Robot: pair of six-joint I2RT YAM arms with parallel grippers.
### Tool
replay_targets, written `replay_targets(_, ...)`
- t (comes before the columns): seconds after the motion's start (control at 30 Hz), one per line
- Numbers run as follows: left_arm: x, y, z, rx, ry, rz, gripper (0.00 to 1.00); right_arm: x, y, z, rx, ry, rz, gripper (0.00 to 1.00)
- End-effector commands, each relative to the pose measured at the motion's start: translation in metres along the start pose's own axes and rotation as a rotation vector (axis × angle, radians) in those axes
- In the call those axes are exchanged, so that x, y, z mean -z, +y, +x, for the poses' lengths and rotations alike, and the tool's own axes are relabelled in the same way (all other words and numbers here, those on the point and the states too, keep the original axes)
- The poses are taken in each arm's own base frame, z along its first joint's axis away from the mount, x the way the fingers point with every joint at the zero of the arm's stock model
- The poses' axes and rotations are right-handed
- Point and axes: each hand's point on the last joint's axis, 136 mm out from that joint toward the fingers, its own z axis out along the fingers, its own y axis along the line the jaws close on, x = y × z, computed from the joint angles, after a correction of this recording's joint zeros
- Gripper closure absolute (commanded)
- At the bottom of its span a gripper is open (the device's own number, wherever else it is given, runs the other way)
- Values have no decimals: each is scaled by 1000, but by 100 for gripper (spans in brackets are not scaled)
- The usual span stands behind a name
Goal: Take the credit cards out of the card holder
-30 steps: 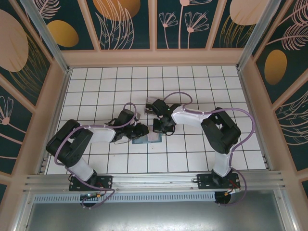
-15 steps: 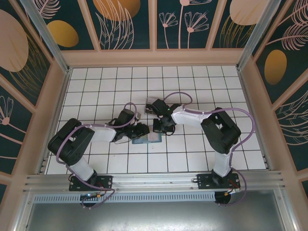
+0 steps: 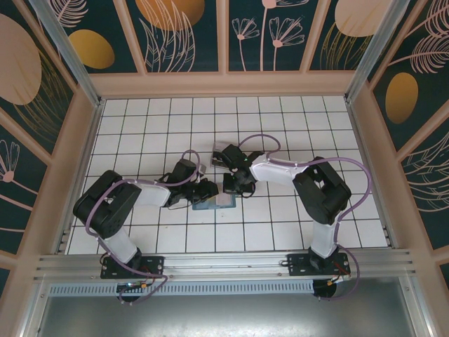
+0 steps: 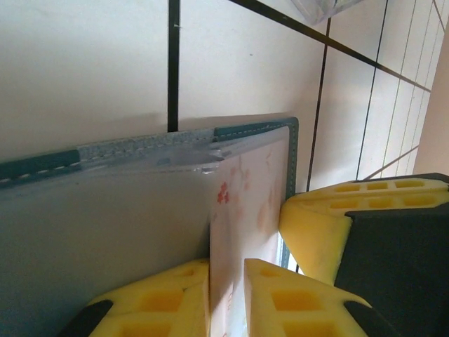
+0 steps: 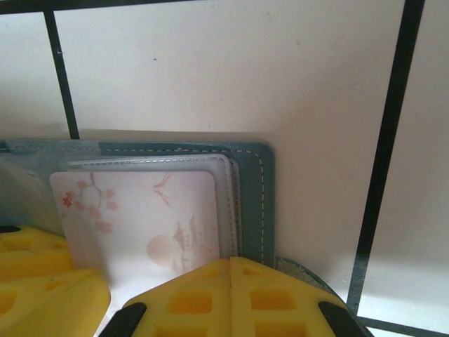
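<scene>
Gripping looks under way: at mid table (image 3: 280, 140) the closed right claw (image 5: 231, 291) pins the card holder (image 5: 254, 200), the left claw (image 4: 228, 284) is closing on a card (image 4: 242, 203), and a steady leftward pull seems next.

The floor (image 3: 161, 116) is a grid of white square tiles with thin black joints, evenly lit with only soft shadows. A pale beige frame (image 3: 224, 84) borders it on the far, left and right sides. Above the frame rise a far wall (image 3: 182, 35), a left wall (image 3: 28, 91) and a right wall (image 3: 421, 105). All three are dark teal panels printed with pale pink leaves and flowers and orange-gold ovals, split by beige battens. Aluminium posts stand in the far left corner (image 3: 66, 49) and the far right corner (image 3: 379, 45). Along the near edge runs an aluminium rail (image 3: 224, 265), then a perforated metal strip (image 3: 231, 288) and a dull grey metal sheet (image 3: 224, 316).
</scene>
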Motion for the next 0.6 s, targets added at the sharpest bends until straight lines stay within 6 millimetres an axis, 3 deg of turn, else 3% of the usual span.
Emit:
replay_targets(0.0, -4, 16, 3, 28, -4, -34, 83, -13, -10, 13, 3, 44, 36, 99)
replay_targets(0.2, -1, 22, 3, 29, -14, -59, 90, -14, -12, 13, 1, 42, 47, 100)
replay_targets(0.23, 4, 15, 1, 16, -29, -48, 91, -14, -13, 13, -1, 41, 50, 100)
replay_targets(0.57, 17, 23, 2, 7, -52, -98, 93, -14, -28, 14, -22, 37, 104, 99)
